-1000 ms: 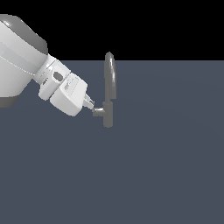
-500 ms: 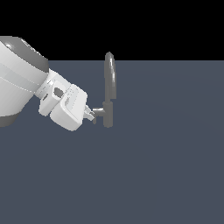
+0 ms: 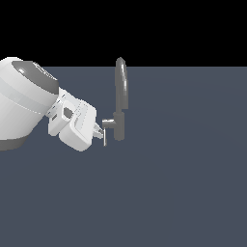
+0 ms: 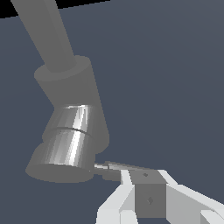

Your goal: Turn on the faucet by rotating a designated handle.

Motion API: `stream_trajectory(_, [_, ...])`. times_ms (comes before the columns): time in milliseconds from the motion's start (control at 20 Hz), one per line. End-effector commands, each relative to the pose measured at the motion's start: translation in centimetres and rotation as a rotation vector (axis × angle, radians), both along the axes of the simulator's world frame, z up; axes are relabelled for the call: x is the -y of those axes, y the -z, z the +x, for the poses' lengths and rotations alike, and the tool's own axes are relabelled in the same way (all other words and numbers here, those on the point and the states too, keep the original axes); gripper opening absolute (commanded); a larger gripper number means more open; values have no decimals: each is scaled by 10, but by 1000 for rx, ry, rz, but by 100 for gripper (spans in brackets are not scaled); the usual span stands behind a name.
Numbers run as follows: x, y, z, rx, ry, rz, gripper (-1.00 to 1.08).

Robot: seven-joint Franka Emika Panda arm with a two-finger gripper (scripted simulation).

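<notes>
**Gripper drops lower along the faucet handle**

From the exterior view, the faucet [image 3: 120, 103] stands on the dark grey tabletop [image 3: 183, 193], its arched spout [image 3: 121, 82] rising above the short upright body. A short stub juts from the body toward the exterior view's left, and the thin flat handle [image 3: 105, 136] hangs from its end. The white gripper [image 3: 99, 133] presses right up against that handle. Compared with a second ago, the arm's wrist has sunk, and the handle end now sits lower than it did, hanging below the stub. I take that as the lever being swept round, so the turning seems under way, though how far it must go I cannot judge.

In the wrist view, the faucet's body fills the frame, with the shiny stub [image 4: 70, 140] coming off it toward the camera. One white finger [image 4: 131, 181] reaches to just beside the stub's lower edge, touching a thin sliver there that is probably the handle. Both fingers show close together at the lower right, but I cannot tell whether the gripper is actually clamped on anything; it may simply be pushing.
</notes>
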State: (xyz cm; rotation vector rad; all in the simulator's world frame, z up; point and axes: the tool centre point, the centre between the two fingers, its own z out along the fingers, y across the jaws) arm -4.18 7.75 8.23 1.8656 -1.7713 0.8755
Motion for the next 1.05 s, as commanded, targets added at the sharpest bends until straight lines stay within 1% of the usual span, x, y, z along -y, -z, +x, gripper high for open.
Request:
stream_trajectory(0, [14, 27, -10, -34, 18, -22, -100])
stream_trajectory(50, [14, 27, -10, -34, 18, -22, -100])
stream_trajectory(100, [1, 2, 1, 8, -6, -11, -100])
stream_trajectory(1000, [9, 56, 31, -33, 18, -21, -100])
